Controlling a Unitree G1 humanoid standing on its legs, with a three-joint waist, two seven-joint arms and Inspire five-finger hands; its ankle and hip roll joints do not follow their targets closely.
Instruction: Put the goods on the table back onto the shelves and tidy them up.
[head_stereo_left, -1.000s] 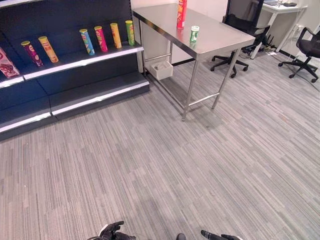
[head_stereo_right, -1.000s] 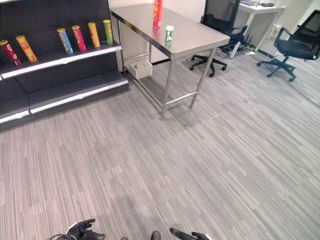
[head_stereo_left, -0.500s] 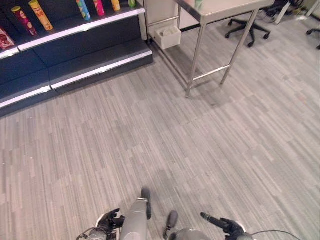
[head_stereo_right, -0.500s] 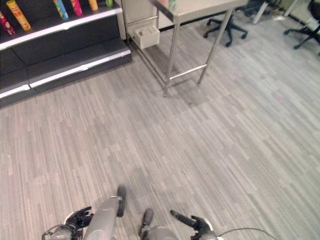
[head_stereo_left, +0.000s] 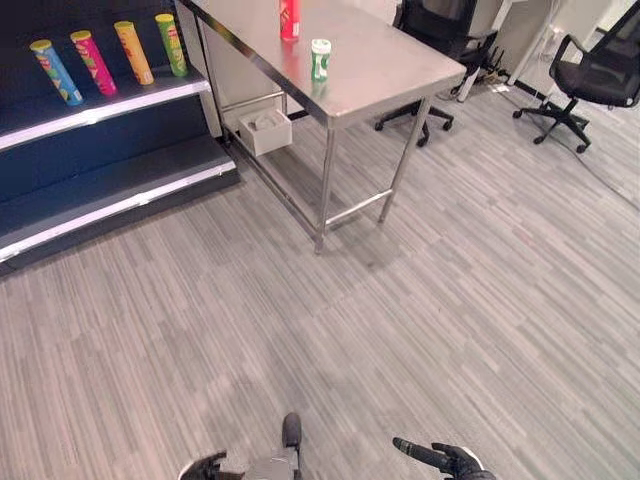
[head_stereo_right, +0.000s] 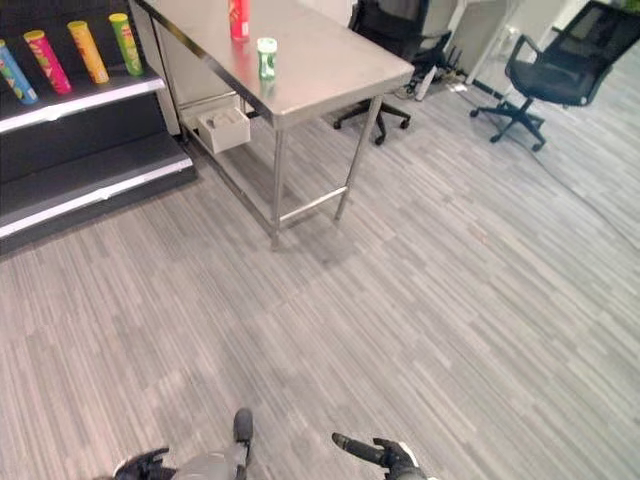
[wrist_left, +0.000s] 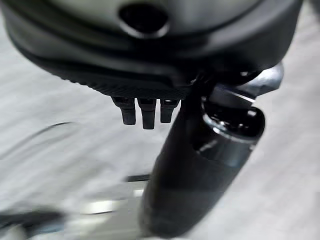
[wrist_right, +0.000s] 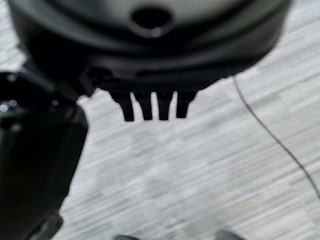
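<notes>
Firstly, regarding the small green can (head_stereo_left: 320, 60): stands upright on the bench (head_stereo_left: 400, 75), long axis vertical, close to the near edge. Just behind it, also upright, the tall red tube (head_stereo_left: 289, 18), partly cut by the upper border of the left eye view. Both well apart from the hands, far ahead across the grey carpet floor (head_stereo_left: 420, 300) and a little to the left of the middle.

Low at the bottom of the left eye view, the left hand (head_stereo_left: 205, 466) and the right hand (head_stereo_left: 450, 462), both well above the floor and empty. In the left wrist view, fingers (wrist_left: 142, 112) hanging straight and relaxed, holding nothing; the same for the fingers (wrist_right: 150, 107) in the right wrist view, with bare carpet past them.

Hard to say which hand is nearer to the goods at such a distance; probably almost equal, so a walk to the bench is needed before any reach.

To the left of the bench, the dark shelves (head_stereo_left: 100, 105), with a blue tube (head_stereo_left: 55, 72), a pink tube (head_stereo_left: 92, 63), an orange tube (head_stereo_left: 133, 52) and a green tube (head_stereo_left: 171, 44) in a row, all leaning slightly. Under the bench, a white box (head_stereo_left: 264, 130). Further right, an office chair (head_stereo_left: 590, 75).
</notes>
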